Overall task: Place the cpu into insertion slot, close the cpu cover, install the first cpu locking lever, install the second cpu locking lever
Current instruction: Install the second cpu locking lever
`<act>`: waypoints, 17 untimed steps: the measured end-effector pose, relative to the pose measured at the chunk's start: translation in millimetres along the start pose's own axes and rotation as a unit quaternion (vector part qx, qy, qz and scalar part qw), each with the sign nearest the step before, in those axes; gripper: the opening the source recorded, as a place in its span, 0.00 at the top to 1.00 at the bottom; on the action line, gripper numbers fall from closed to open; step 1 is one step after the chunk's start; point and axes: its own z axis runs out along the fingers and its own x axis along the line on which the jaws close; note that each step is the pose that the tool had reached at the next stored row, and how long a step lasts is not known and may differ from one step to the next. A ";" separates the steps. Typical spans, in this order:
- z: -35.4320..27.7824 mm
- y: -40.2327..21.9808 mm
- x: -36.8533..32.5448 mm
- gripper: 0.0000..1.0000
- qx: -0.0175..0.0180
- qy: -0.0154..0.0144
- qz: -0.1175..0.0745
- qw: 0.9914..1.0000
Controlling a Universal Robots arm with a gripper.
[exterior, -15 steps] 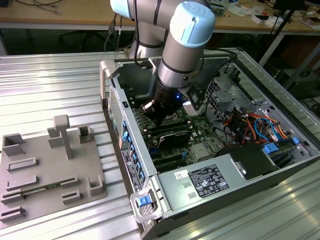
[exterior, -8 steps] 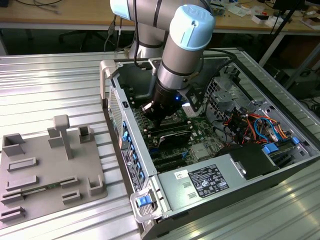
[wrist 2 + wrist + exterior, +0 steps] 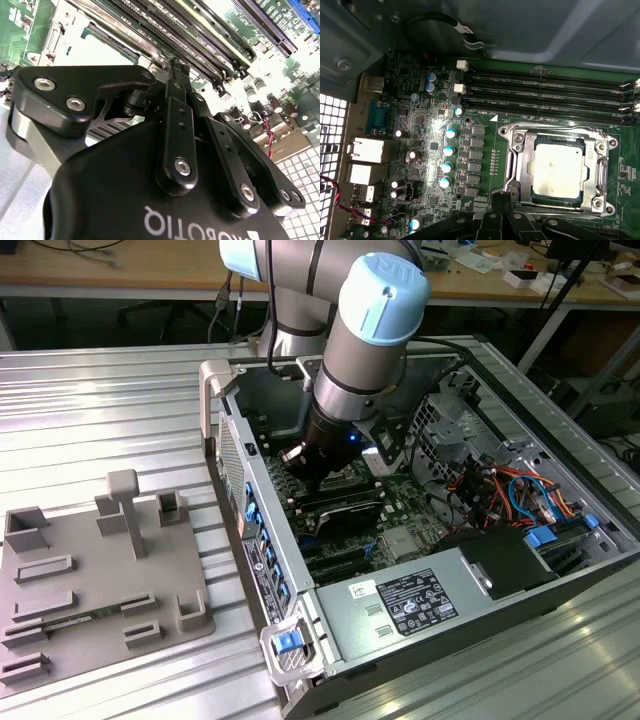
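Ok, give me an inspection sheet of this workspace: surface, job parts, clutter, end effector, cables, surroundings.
Surface: ribbed metal table.
Job's things: small square silver-topped cpu lies in its socket; thin silvery metal cpu cover frame is down around it on the green motherboard.
Clutter: grey plastic fixture tray beside the open computer case.
End effector: black end effector low at the corner of the cpu socket.
Cables: red, orange and blue wires inside the case.
Surroundings: wooden bench behind.
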 end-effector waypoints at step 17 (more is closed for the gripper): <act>4.5 -0.1 -0.1 0.89 0.003 0.000 0.000 1.000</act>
